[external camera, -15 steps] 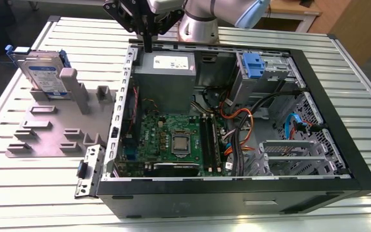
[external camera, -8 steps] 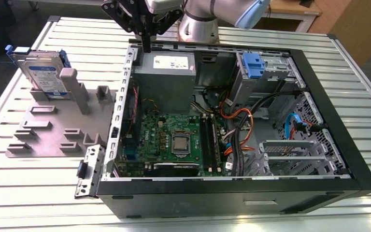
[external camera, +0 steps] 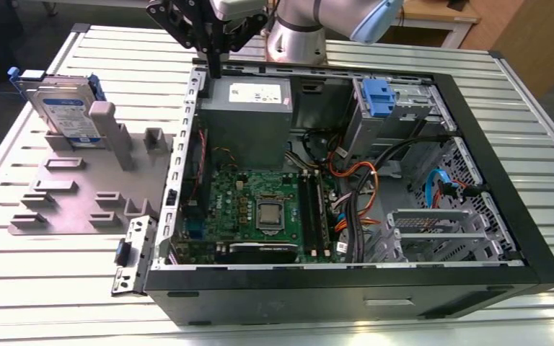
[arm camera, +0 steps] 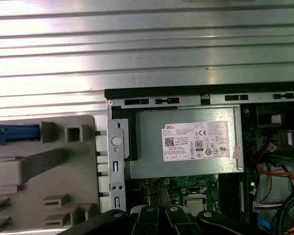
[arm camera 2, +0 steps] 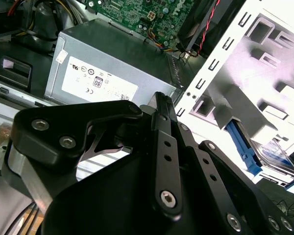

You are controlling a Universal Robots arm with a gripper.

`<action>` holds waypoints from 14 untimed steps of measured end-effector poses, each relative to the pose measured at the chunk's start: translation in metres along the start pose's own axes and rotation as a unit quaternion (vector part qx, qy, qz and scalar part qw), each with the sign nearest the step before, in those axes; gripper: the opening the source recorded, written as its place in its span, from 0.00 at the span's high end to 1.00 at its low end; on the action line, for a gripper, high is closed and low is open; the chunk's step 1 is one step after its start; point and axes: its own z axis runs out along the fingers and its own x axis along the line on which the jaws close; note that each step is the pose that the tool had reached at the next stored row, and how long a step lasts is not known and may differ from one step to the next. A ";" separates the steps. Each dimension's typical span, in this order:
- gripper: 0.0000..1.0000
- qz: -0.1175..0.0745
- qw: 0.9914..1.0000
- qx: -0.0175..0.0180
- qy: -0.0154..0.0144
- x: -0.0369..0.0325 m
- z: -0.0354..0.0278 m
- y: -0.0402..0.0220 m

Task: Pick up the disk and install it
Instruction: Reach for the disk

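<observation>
The silver-grey metal disk stands upright in a grey holder, well apart from the black gripper, jaws pinched together and empty, above the grey power-supply box.

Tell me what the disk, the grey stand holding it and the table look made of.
Disk: silver-grey metal casing with a dull sheen, and a blue plastic-looking bracket. Stand: matte grey, probably moulded plastic. Table: bright ribbed metal, likely aluminium.

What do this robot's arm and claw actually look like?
The arm is a silver-grey tube with rounded joints and a pale blue cap. Its claw is matte black: flat linked bars held by silver screws, narrowing to slim tips.
</observation>
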 end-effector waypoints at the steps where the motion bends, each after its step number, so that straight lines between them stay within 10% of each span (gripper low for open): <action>1: 0.89 0.000 1.000 0.000 0.000 0.0006 0.0000 -0.0001; 14: 0.89 0.000 1.000 0.000 0.000 0.0058 -0.0001 -0.0004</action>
